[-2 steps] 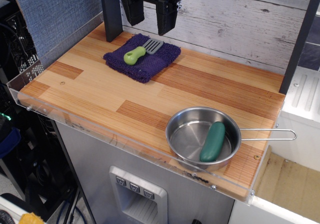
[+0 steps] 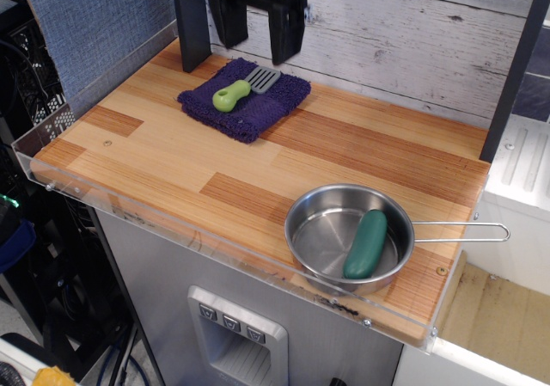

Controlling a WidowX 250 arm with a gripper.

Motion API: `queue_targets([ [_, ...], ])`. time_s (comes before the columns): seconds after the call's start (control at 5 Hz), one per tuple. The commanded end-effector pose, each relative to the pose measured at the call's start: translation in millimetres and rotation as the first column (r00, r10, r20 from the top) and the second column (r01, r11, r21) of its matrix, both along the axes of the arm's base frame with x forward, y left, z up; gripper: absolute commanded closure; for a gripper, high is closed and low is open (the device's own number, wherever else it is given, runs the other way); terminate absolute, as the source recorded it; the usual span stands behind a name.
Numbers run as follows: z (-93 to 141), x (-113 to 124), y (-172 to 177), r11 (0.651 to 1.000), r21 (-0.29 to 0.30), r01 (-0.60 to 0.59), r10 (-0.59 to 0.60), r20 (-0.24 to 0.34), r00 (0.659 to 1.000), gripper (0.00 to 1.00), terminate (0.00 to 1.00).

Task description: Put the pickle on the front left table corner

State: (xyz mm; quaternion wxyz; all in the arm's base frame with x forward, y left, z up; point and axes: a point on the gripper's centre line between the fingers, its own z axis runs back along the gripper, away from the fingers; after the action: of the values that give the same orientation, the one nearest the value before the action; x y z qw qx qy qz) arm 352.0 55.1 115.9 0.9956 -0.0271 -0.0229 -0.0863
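Note:
The pickle (image 2: 366,244) is dark green and oblong, lying inside a steel pan (image 2: 320,231) at the front right of the table. The front left table corner (image 2: 53,158) is bare striped wood behind a clear acrylic rim. My gripper (image 2: 256,33) hangs high at the back, above the purple cloth, far from the pickle. Its two black fingers stand apart and hold nothing.
A purple cloth (image 2: 258,111) lies at the back left with a spatula on it, lime-green handle (image 2: 229,96) toward the front. The pan's wire handle (image 2: 464,225) points right. A dark post (image 2: 191,21) stands at the back left, another (image 2: 514,68) at the right.
My gripper has turned slightly and shifted a little down; the fingers look narrower and closer to square-on. Nothing on the table has moved.

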Motion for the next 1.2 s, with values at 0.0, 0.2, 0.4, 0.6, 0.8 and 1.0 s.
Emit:
queue_targets([
  [0.0, -3.2, -24.0, -60.0, 1.000, -0.005, 0.023, -0.023, 0.073, 0.997, 0.00, 0.00],
  [0.2, -13.7, -34.2, -89.2, 0.998, 0.061, -0.012, 0.007, 0.080, 0.997, 0.00, 0.00],
  [0.4, -26.2, -45.0, -109.1, 0.990, 0.108, -0.090, 0.081, 0.083, 0.993, 0.00, 0.00],
  [0.6, -38.2, -45.9, -122.2, 0.983, 0.144, -0.117, 0.109, 0.062, 0.992, 0.00, 0.00],
  [0.8, -51.9, -49.1, -131.4, 0.985, 0.134, -0.109, 0.106, 0.029, 0.994, 0.00, 0.00],
  [1.0, -69.0, -52.7, -136.3, 0.992, 0.111, -0.065, 0.068, -0.025, 0.997, 0.00, 0.00],
])
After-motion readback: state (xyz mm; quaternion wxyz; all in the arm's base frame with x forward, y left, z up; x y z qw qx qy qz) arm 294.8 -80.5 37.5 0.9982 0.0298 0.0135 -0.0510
